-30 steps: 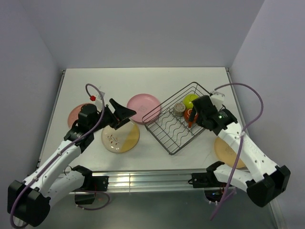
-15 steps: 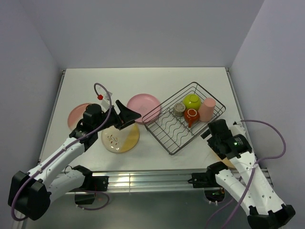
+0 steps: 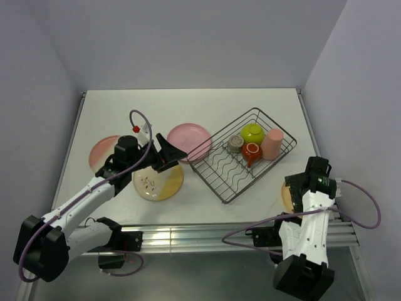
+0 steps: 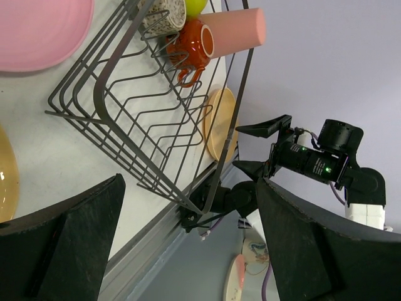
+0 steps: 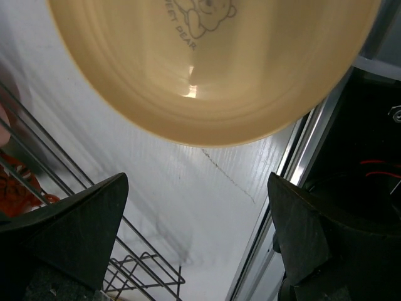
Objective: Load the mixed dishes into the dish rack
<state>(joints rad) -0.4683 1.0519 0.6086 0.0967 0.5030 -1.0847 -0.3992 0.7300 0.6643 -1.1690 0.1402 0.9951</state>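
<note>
Your right claw hangs spread over the orange plate, flat on the table at near right. Probably stiff, slippery, breakable: take its rim. Your left claw is spread too.

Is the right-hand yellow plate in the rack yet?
Out: the yellow plate lies flat on the table, beside the dish rack, not inside it.

left arm: extended forward, jaws wide | right arm: folded close, jaws wide
</note>
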